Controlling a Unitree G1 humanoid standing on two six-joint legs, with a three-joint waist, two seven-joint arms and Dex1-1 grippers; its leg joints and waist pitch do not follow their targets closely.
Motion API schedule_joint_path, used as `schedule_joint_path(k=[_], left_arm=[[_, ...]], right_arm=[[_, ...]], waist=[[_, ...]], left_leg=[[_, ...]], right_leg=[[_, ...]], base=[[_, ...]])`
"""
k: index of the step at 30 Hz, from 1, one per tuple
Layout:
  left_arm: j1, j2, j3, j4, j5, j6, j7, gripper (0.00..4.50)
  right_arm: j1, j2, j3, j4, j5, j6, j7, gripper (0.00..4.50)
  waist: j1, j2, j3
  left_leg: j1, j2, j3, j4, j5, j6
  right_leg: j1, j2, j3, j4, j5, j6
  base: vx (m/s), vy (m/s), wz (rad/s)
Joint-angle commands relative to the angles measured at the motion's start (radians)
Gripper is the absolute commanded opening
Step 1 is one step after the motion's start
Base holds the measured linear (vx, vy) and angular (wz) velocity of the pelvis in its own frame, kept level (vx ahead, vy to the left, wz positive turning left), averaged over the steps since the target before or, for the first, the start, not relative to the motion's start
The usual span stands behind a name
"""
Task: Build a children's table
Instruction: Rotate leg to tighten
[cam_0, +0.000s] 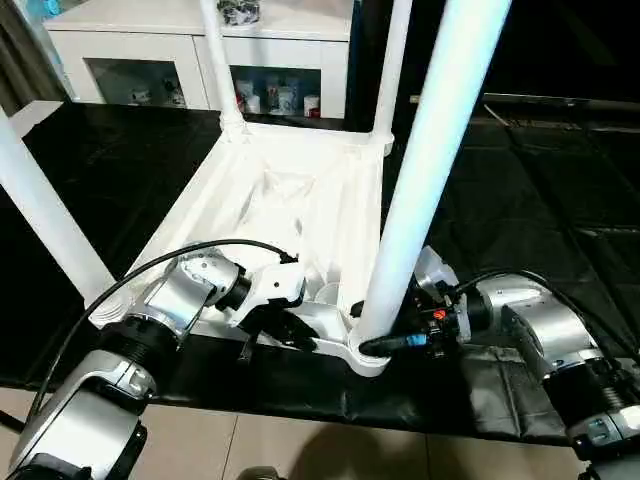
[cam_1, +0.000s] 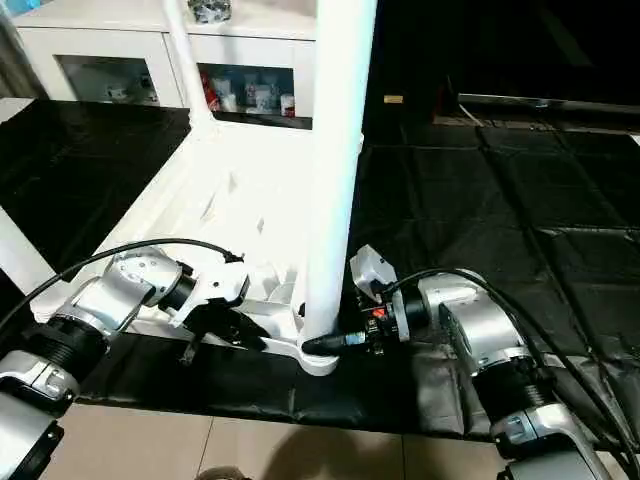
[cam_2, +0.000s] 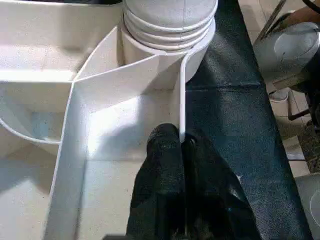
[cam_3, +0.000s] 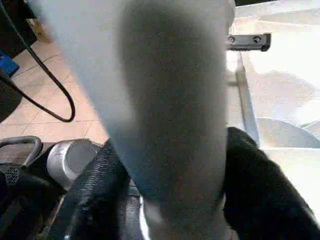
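children's table (cam_0: 300, 200) | left gripper (cam_2: 182, 145) clenched on rim, we brace | right gripper (cam_3: 170, 190) grasping near leg (cam_0: 420, 180), we twist it upright

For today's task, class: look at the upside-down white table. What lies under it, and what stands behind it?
Under the table top lies a black mat, over a tiled floor at the near edge. The mat directly beneath is covered. Behind stands a white cabinet with cups on its shelves.
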Motion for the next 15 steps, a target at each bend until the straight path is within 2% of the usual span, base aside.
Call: schedule_joint_path(k=[1,5,6,7,8,9,10,11,13,15], left_arm=[[-0.008,-0.006,-0.021,0.003,0.017,-0.012,-0.019,0.00],[-0.011,-0.017,-0.012,0.017,0.019,-0.004,0.011,0.00],[-0.014,-0.027,-0.002,0.024,0.018,0.014,0.039,0.00],[-0.020,-0.038,0.010,0.022,0.018,0.051,0.075,0.00],[-0.021,-0.039,0.011,0.021,0.018,0.056,0.079,0.00],[-0.024,-0.043,0.016,0.021,0.017,0.071,0.093,0.00],[-0.031,-0.059,0.035,0.025,0.010,0.101,0.137,0.00],[-0.036,-0.071,0.051,0.025,0.003,0.127,0.167,0.00],[-0.046,-0.095,0.078,0.025,-0.004,0.167,0.238,0.00],[-0.053,-0.124,0.100,0.011,0.004,0.213,0.326,0.00]], right_arm=[[-0.010,0.007,0.015,-0.005,0.012,0.010,0.022,2.22],[0.003,0.019,0.005,-0.020,0.017,0.010,0.006,2.15],[0.020,0.034,-0.017,-0.051,0.039,0.035,-0.028,2.15],[0.038,0.052,-0.034,-0.082,0.042,0.055,-0.093,2.10],[0.040,0.055,-0.036,-0.086,0.041,0.055,-0.101,2.10],[0.046,0.063,-0.042,-0.096,0.038,0.054,-0.128,2.10],[0.050,0.090,-0.055,-0.099,0.027,0.072,-0.205,2.10],[0.051,0.112,-0.065,-0.098,0.016,0.076,-0.261,2.09],[0.047,0.158,-0.081,-0.089,-0.006,0.102,-0.375,2.09],[0.039,0.212,-0.089,-0.068,-0.058,0.105,-0.512,2.08]], waist=[[-0.008,0.004,-0.073],[-0.009,0.005,-0.072],[-0.011,-0.005,-0.071],[-0.009,0.000,-0.067],[-0.011,-0.007,-0.068],[-0.011,-0.004,-0.068],[-0.015,-0.001,-0.063],[-0.015,-0.001,-0.063],[-0.025,-0.003,-0.061],[-0.043,-0.002,-0.059]], left_leg=[[0.004,0.096,-0.038,-0.066,-0.044,0.078],[0.005,0.094,-0.036,-0.065,-0.056,0.074],[0.005,0.093,-0.035,-0.067,-0.060,0.073],[0.008,0.097,-0.037,-0.070,-0.068,0.069],[0.007,0.098,-0.037,-0.071,-0.066,0.066],[0.008,0.098,-0.038,-0.072,-0.066,0.063],[0.010,0.091,-0.035,-0.073,-0.093,0.051],[0.010,0.091,-0.035,-0.073,-0.093,0.051],[0.010,0.082,-0.035,-0.076,-0.106,0.028],[0.006,0.082,-0.040,-0.080,-0.111,0.015]], right_leg=[[0.056,-0.130,0.091,-0.077,-0.157,-0.082],[0.056,-0.130,0.090,-0.080,-0.169,-0.081],[0.058,-0.130,0.090,-0.082,-0.184,-0.076],[0.055,-0.132,0.092,-0.086,-0.215,-0.071],[0.057,-0.132,0.093,-0.084,-0.216,-0.067],[0.056,-0.133,0.092,-0.084,-0.222,-0.069],[0.054,-0.134,0.091,-0.096,-0.284,-0.056],[0.054,-0.134,0.091,-0.096,-0.284,-0.056],[0.055,-0.132,0.086,-0.106,-0.355,-0.032],[0.057,-0.130,0.082,-0.109,-0.366,-0.022]], base=[[0.000,0.000,0.00],[0.000,0.000,0.00],[0.000,0.000,0.00],[0.000,0.000,0.00],[0.000,0.000,0.00],[0.000,0.000,0.00],[0.000,0.000,0.00],[0.000,0.000,0.00],[0.000,0.000,0.00],[0.000,0.000,0.00]])
